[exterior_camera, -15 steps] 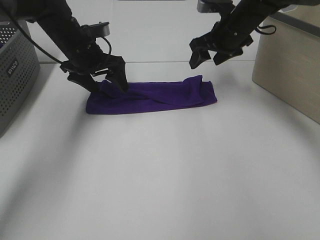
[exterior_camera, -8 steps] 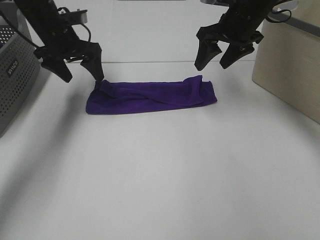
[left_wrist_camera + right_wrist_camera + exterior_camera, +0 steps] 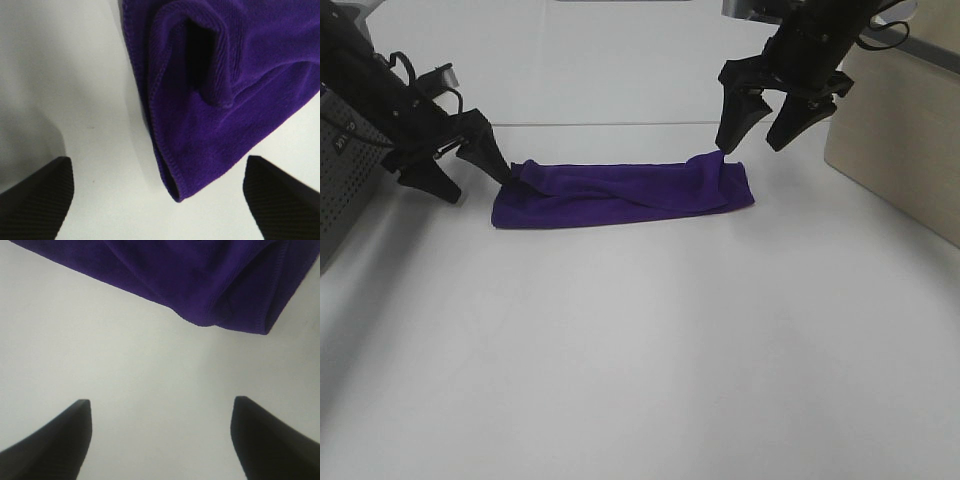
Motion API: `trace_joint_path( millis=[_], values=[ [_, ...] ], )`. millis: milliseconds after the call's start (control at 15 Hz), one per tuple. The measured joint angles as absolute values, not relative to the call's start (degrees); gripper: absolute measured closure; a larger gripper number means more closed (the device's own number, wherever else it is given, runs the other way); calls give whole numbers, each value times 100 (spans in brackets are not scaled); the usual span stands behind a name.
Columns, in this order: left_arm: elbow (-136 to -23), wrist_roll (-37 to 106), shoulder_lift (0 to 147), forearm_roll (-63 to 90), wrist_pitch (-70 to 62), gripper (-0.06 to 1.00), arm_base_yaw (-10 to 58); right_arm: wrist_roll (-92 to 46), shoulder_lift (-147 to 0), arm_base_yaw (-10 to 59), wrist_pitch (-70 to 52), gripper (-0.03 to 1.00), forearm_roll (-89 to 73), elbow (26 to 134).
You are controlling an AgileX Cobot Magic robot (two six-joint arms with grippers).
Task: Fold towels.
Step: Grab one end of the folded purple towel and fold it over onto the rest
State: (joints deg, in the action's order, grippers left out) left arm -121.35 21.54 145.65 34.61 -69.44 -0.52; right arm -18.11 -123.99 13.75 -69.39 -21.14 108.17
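Towel (image 3: 620, 195), purple, lies in a long narrow band across the far middle of the tabletop (image 3: 640, 360), doubled lengthwise, with a raised pucker at each end. The left end effector (image 3: 472, 178) is spread and empty, low beside the towel's left end, one finger at its corner. The right end effector (image 3: 750, 140) is spread and empty too, above the right end. The next fold, I judge, brings one short end over the other. To do it well, pinch all layers at the hemmed edge, not the pucker, lift only a little, and lay edge on edge squarely.
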Motion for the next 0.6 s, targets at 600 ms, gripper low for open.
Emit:
trace_joint_path(
  millis=[600],
  values=[
    [-12261,1776,14897,3988,-6457,13,699,-1811,-12399,1375,-6961,21,-2080,10817]
  ],
)
